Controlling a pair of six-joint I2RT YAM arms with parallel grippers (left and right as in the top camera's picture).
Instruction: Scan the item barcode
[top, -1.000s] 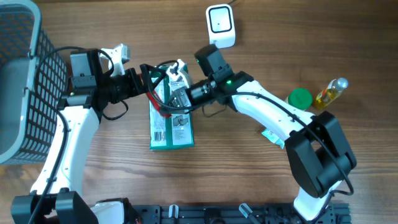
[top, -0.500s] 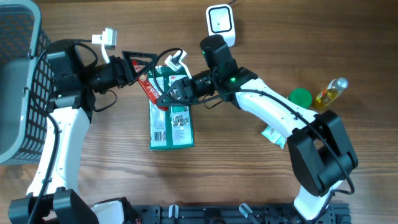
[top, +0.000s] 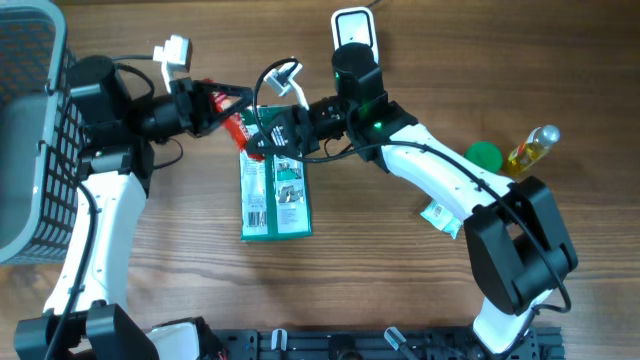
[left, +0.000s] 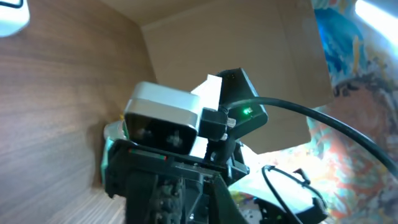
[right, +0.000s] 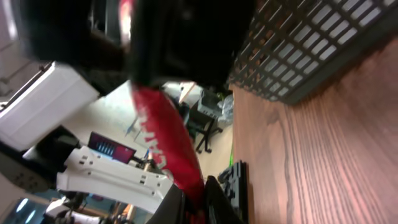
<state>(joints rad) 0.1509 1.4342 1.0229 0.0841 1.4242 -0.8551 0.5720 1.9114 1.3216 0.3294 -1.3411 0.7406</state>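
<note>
The item is a slim red packet (top: 238, 128), held in the air above the far end of a green box. My right gripper (top: 258, 143) is shut on its lower end; in the right wrist view the red packet (right: 165, 143) runs up from my right gripper (right: 198, 208) into a dark mass. My left gripper (top: 222, 103) comes in from the left and is shut on the packet's upper end. In the left wrist view my right wrist is close up and the packet is hidden. The white scanner (top: 355, 30) stands at the back, right of both grippers.
A green box (top: 275, 195) lies flat on the table under the packet. A grey plastic basket (top: 40, 150) fills the left edge. At the right are a green lid (top: 483, 157), a small oil bottle (top: 532, 148) and a small wrapper (top: 440, 217).
My left gripper went from open to shut on the packet's upper end. Both grippers and the packet shifted a little toward the back of the table.
</note>
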